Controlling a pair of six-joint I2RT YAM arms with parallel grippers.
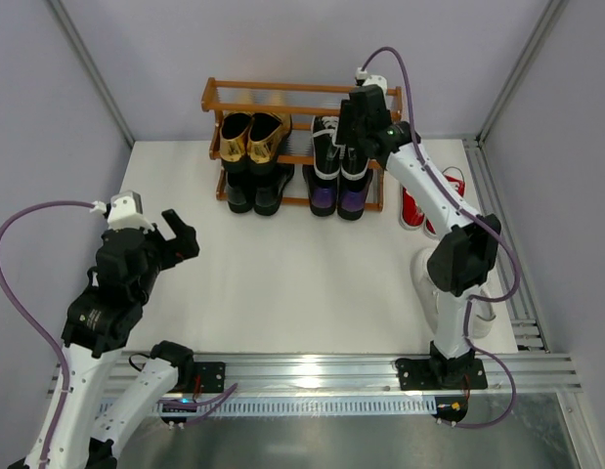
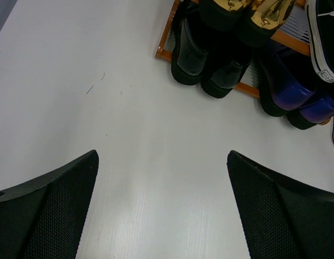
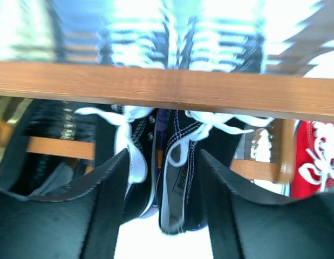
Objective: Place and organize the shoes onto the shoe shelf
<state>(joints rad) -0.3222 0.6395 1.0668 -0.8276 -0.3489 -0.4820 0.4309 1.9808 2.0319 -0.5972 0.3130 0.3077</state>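
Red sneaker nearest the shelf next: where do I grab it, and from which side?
Pinch the red sneaker across its ankle opening, coming straight down with the right gripper. It seems to stand upright, opening up, and the shelf crowds its left side.

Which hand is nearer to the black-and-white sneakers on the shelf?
The right hand. It is at the shelf, directly at the black-and-white sneakers; the left hand hovers over the table, far to their front left.
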